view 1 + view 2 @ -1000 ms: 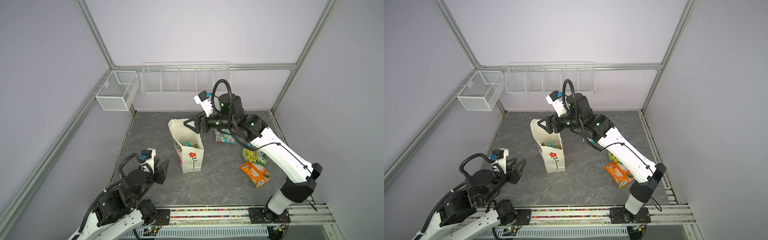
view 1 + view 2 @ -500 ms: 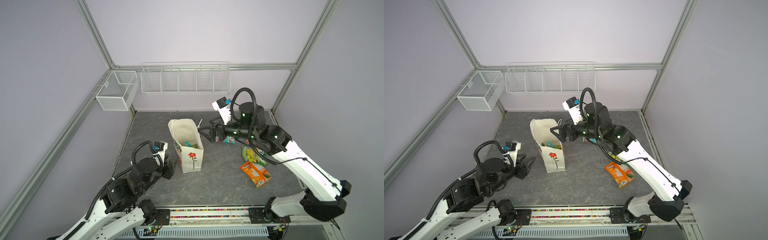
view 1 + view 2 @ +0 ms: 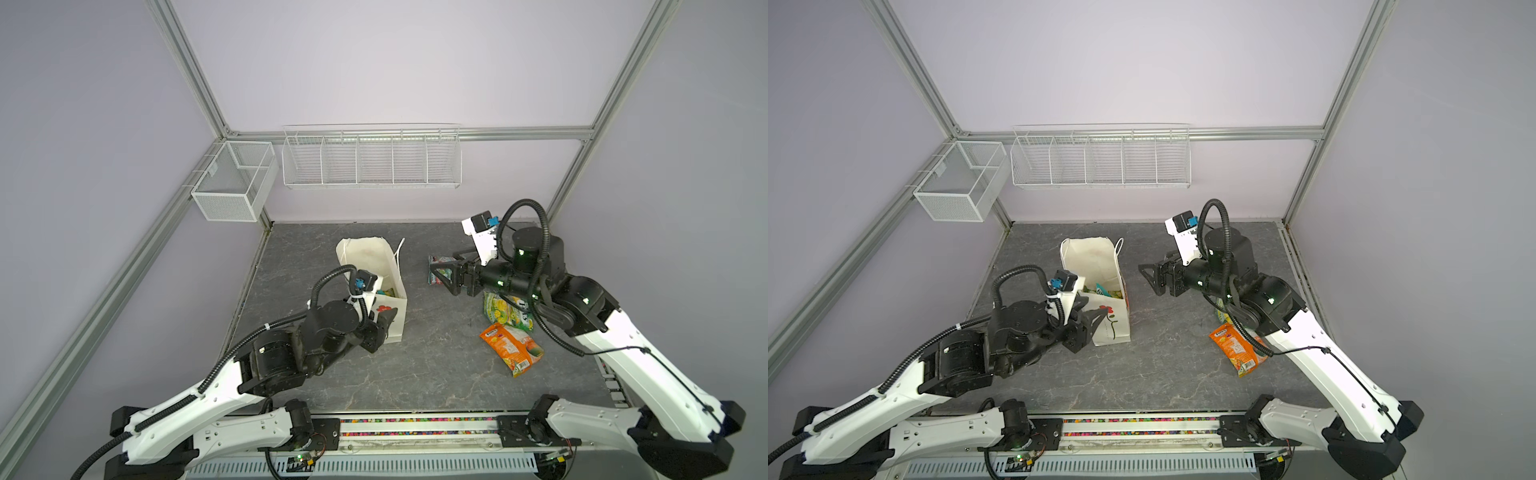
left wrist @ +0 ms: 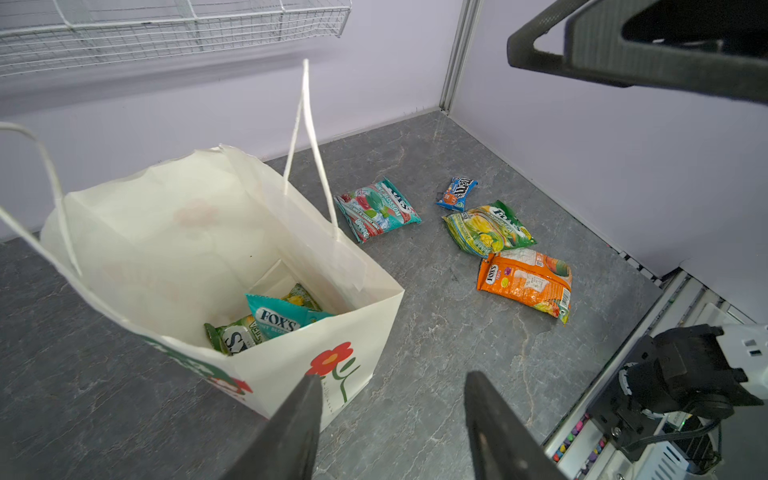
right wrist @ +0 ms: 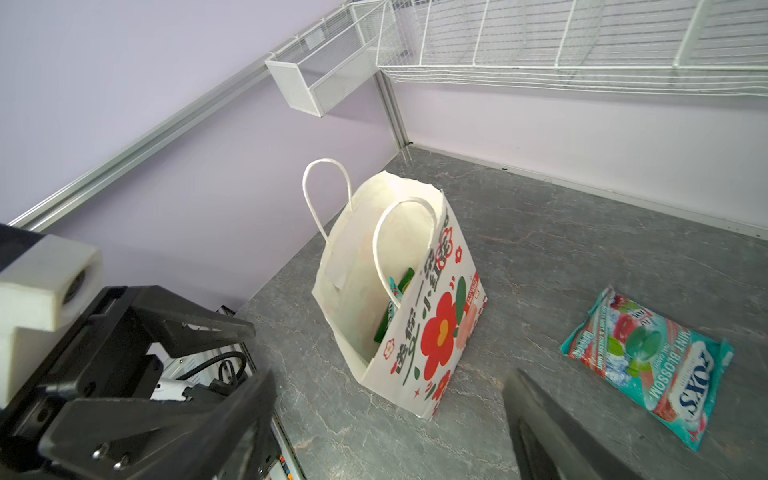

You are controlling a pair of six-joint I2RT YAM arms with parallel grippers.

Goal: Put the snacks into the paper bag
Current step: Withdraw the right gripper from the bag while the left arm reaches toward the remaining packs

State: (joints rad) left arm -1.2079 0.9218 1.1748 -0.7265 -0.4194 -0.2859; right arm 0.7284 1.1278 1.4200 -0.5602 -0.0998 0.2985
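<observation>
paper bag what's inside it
Inside the paper bag: a teal FOX'S packet and green packets. The bag's near wall hides their lower parts and anything beneath.

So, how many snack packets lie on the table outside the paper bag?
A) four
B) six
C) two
A: the left wrist view shows the teal packet, the blue M&M's packet, the green-yellow packet and the orange packet lying on the table, outside the paper bag.
</observation>
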